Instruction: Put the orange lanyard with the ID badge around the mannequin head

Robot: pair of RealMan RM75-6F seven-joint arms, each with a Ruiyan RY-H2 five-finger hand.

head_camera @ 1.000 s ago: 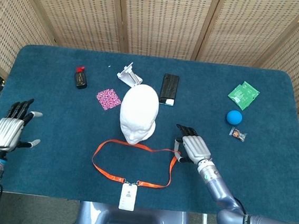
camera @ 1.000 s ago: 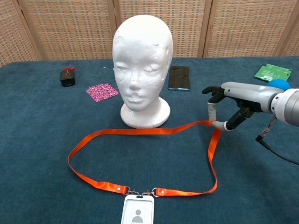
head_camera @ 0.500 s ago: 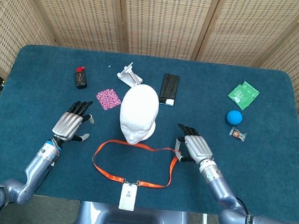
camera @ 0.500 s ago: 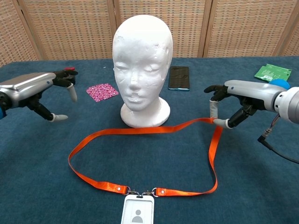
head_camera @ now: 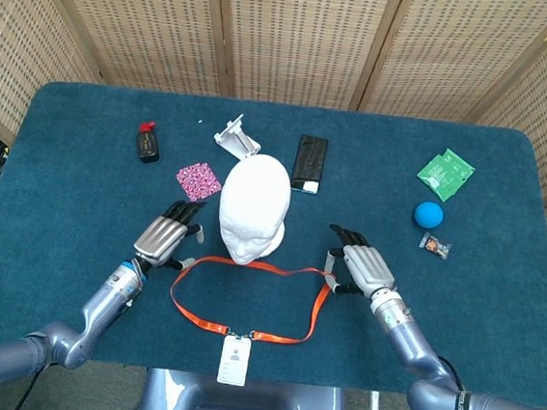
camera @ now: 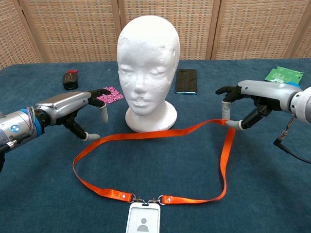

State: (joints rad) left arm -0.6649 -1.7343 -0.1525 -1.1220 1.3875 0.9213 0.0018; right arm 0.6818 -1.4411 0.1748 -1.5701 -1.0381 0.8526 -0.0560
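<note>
At the near edge of the blue surface [head_camera: 73, 273], the ID badge [camera: 143, 222] lies flat, clipped to the orange lanyard [camera: 146, 137], whose loop spreads out in front of the mannequin head [camera: 147, 68]. The loop's far strand runs just in front of the head's base, touching the cloth along most of its length and rising at its right corner.

Right hand [camera: 245, 104]: thumb and a finger pinch the lanyard at that right corner, lifting it slightly off the surface; remaining fingers [head_camera: 355, 242] extended forward. Left hand [camera: 73, 110]: holds nothing, fingers spread, thumb hanging down just above the loop's left bend. Contact with the strap cannot be told from either view.

Mannequin head stands upright at mid-surface, face toward the near edge, between the two hands. Lanyard is not around it.

Behind and left of the head: pink patterned square [head_camera: 198, 180], then a black and red small device [head_camera: 148, 142] further left. Directly behind: white plastic holder [head_camera: 237, 136] and a dark phone [head_camera: 310, 162]. Far right: blue ball [head_camera: 429, 214], small wrapped item [head_camera: 435, 245] beside it, green packet [head_camera: 446, 173] beyond. Woven screen panels [head_camera: 300, 33] close off the back.
</note>
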